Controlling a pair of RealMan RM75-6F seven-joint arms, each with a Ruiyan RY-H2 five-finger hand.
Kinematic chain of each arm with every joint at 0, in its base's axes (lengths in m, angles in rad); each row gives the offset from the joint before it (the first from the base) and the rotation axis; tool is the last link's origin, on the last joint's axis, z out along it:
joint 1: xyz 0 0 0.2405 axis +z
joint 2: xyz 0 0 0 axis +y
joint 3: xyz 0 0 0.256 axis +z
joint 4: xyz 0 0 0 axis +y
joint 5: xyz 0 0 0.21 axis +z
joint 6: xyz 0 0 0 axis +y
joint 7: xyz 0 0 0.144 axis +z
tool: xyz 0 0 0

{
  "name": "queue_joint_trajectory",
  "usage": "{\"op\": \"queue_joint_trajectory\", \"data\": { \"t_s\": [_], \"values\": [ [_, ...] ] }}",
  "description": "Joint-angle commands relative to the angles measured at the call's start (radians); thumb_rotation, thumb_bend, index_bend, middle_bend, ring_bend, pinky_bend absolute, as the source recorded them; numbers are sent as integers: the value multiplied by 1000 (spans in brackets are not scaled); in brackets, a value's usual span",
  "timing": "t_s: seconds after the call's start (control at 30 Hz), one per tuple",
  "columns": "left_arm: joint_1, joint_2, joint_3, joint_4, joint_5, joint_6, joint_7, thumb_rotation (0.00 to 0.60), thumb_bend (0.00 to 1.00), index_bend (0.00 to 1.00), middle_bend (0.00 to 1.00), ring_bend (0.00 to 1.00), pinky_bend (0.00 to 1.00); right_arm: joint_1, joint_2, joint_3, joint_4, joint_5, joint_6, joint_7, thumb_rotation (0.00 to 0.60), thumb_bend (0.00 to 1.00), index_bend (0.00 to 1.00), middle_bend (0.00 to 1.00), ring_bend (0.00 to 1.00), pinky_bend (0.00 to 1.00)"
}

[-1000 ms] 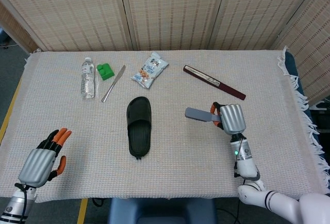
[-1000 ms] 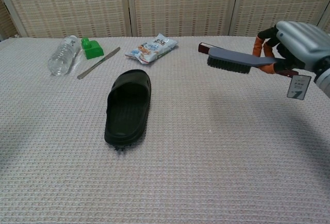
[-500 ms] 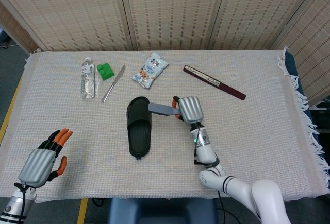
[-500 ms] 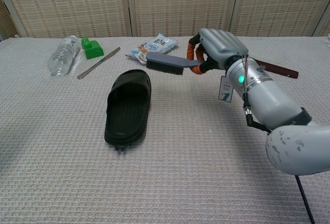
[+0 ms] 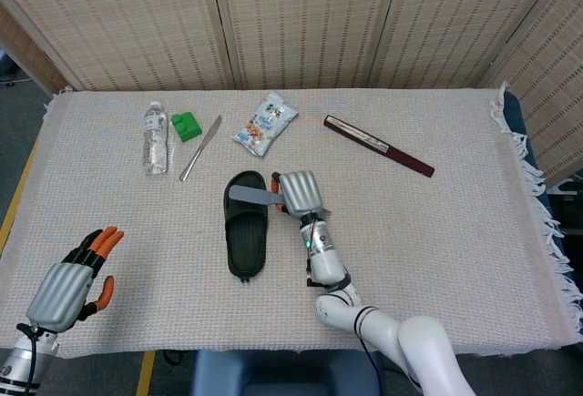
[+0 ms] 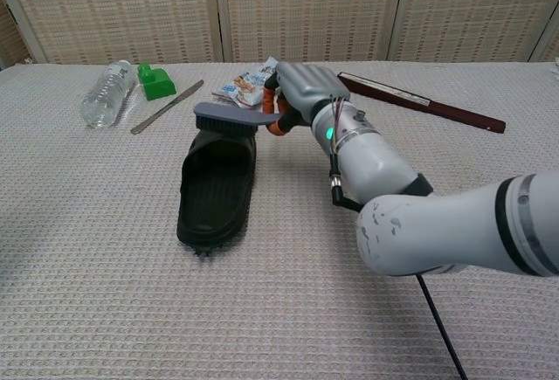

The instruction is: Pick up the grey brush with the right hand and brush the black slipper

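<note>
The right hand (image 5: pixel 299 192) has swung well across the counter (image 5: pixel 474 232) since a second ago, when it hung out toward the right edge; half a second back it was just short of the shoe. Now it sits right beside the black slipper (image 5: pixel 246 223), fingers wrapped around the handle of the grey brush (image 5: pixel 253 195). The brush head reaches out to the left over the slipper's strap end, the end farthest from the robot. From the chest view the bristles (image 6: pixel 225 123) look down onto the strap, though I cannot tell whether they actually touch it. The slipper itself has not shifted and lies lengthwise, toe end toward the back of the counter.

The left hand (image 5: pixel 68 280) stays put near the front left corner, holding nothing, its orange-tipped fingers spread apart.

Nothing else has moved. Along the back of the counter lie a water bottle (image 5: pixel 156 137) on its side, a green block (image 5: pixel 187 126) just beside it, a knife (image 5: pixel 200 147), a snack packet (image 5: pixel 265 123) and, off to the right, a long dark red case (image 5: pixel 378 145) set at a slant.
</note>
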Motion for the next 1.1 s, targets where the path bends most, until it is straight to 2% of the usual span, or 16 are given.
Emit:
{"op": "queue_joint_trajectory", "data": {
  "t_s": [0.03,0.17,0.43,0.5,0.63,0.77,1.1],
  "values": [
    [0,1,1,0,4,1,-1,600,625,0,0,0,236,30,-17,22,25,26,-23,-11,600,472,914,825,920,1000],
    [4,2,3,-1,9,7,0,600,625,0,0,0,236,37,-21,20,42,37,-31,-16,600,472,914,825,920,1000],
    [3,-1,4,-7,11,4,12,600,625,0,0,0,236,-81,51,-67,-37,0,16,-30,600,472,914,834,929,1000],
    [4,-1,6,-5,9,3,12,600,625,0,0,0,236,-104,73,-75,-66,-1,25,-31,600,472,914,834,929,1000],
    [2,-4,5,-3,4,-2,16,600,626,0,0,0,236,-122,106,-67,-113,11,32,-32,600,472,914,833,929,1000],
    [-1,-7,1,0,-5,-5,17,600,625,0,0,0,236,-100,101,-50,-121,30,6,-31,600,472,914,833,928,1000],
    [-4,-5,-3,6,-16,-10,4,600,626,0,0,0,236,5,20,-9,-29,68,-85,6,600,472,916,833,929,1000]
  ]
}}
